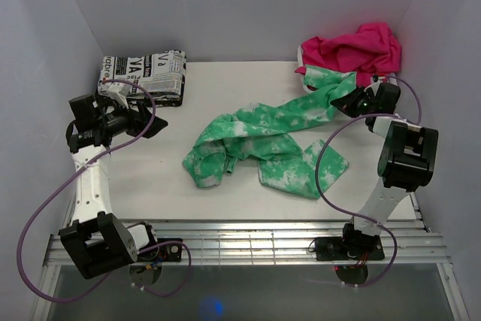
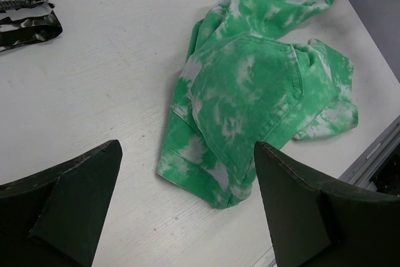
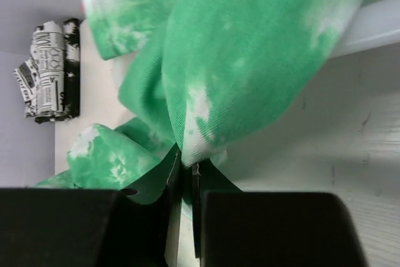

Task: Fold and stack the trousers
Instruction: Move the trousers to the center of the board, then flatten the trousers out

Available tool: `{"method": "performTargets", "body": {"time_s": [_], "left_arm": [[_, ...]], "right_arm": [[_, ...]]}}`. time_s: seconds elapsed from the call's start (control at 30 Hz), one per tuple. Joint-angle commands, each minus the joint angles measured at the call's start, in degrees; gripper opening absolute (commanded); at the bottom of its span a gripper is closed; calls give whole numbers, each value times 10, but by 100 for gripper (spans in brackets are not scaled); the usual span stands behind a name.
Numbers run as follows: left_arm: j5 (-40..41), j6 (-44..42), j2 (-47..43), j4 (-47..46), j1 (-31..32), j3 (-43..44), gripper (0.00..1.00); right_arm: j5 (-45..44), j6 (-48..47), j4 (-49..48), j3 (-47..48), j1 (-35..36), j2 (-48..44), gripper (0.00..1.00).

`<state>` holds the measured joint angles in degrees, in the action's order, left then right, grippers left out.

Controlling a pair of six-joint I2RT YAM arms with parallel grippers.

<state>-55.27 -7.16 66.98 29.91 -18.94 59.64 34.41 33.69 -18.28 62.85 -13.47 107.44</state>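
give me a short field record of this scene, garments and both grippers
trousers: mint green tie-dye, crumpled on the table, one end drawn toward far right
right gripper: shut on the trousers at that end
left gripper: open, holding nothing, left side
newsprint-patterned cloth: folded, far left
hot-pink cloth: bunched, far right
fold: not yet done

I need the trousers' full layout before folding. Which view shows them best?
Top external: the trousers lie crumpled mid-table, one end at the right claw. Left wrist shows most of them; right wrist only a pinched fold.
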Motion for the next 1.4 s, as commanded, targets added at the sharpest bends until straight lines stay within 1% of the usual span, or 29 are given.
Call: {"method": "performTargets", "body": {"time_s": [0.0, 0.17, 0.2, 0.27, 0.3, 0.37, 0.4, 0.47, 0.5, 0.53, 0.57, 0.6, 0.63, 0.7, 0.73, 0.77, 0.83, 0.87, 0.9, 1.0, 1.03, 1.07, 1.1, 1.13, 1.17, 1.23, 1.27, 1.33, 1.37], "left_arm": [[-6, 6, -9, -8, 2, 14, 98], [-9, 7, -5, -14, 1, 6, 98], [-14, 5, -4, -14, 2, 4, 98], [-19, -3, -1, -11, 1, 0, 98], [-17, -15, -1, -11, 2, -7, 98], [-14, -36, 4, 4, 3, -13, 98], [-16, -84, 10, 17, 3, -12, 98], [-20, -157, 20, 90, 8, -1, 98], [-20, -247, 32, 121, 10, 6, 98], [-18, -288, 39, 182, 14, 16, 97], [-14, -323, 45, 208, 14, 18, 97], [-9, -370, 55, 227, 16, 17, 97], [-5, -385, 61, 253, 21, 14, 98], [10, -394, 73, 255, 29, -1, 98], [11, -397, 83, 253, 41, -7, 98], [10, -393, 90, 248, 48, -15, 98], [3, -373, 106, 219, 68, -26, 98], [-10, -357, 111, 209, 75, -35, 98], [-10, -347, 116, 197, 86, -40, 98], [-6, -292, 133, 125, 123, -63, 98], [-11, -281, 138, 96, 139, -67, 98], [-17, -270, 151, 89, 148, -70, 97], [-31, -264, 159, 80, 156, -74, 96], [-36, -259, 165, 77, 173, -77, 95], [-41, -255, 174, 73, 179, -80, 95], [-44, -239, 179, 53, 210, -93, 91], [-42, -219, 181, 44, 214, -97, 90], [-33, -192, 182, 7, 218, -108, 86], [-29, -177, 181, -8, 218, -110, 78]], "right_arm": [[50, 3, -44, 4, -1, -99, 8], [81, 8, -29, -23, -1, -221, 8], [81, 8, -20, -34, 0, -263, 8], [76, -5, -2, -42, -1, -303, 8], [62, -11, 10, -46, -1, -343, 8], [44, -27, 56, -62, -1, -400, 8], [27, -37, 73, -69, -1, -416, 8], [4, -64, 131, -88, -1, -462, 8], [-13, -76, 148, -96, -1, -475, 8], [-24, -88, 167, -109, -1, -487, 8], [-49, -108, 212, -117, -1, -506, 8], [-58, -118, 224, -128, -1, -512, 8], [-67, -129, 236, -138, -2, -516, 8], [-80, -139, 266, -162, -5, -510, 8], [-77, -144, 271, -167, -4, -502, 10], [-70, -151, 276, -165, -6, -475, 27], [-60, -164, 311, -153, -6, -443, 46], [-52, -176, 329, -125, -6, -411, 63], [-50, -187, 367, -112, -7, -400, 67], [-37, -245, 398, -83, -13, -384, 78], [-28, -304, 429, -73, -15, -383, 81], [-15, -336, 453, -60, -15, -373, 87], [-2, -383, 480, -35, -15, -367, 90], [10, -432, 546, -21, -15, -356, 92], [34, -542, 587, -6, -16, -338, 92], [48, -655, 661, 9, -16, -327, 92], [26, -719, 697, 2, -13, -326, 93], [10, -793, 731, -19, -13, -323, 91], [-10, -821, 757, -29, -11, -323, 89]]}}
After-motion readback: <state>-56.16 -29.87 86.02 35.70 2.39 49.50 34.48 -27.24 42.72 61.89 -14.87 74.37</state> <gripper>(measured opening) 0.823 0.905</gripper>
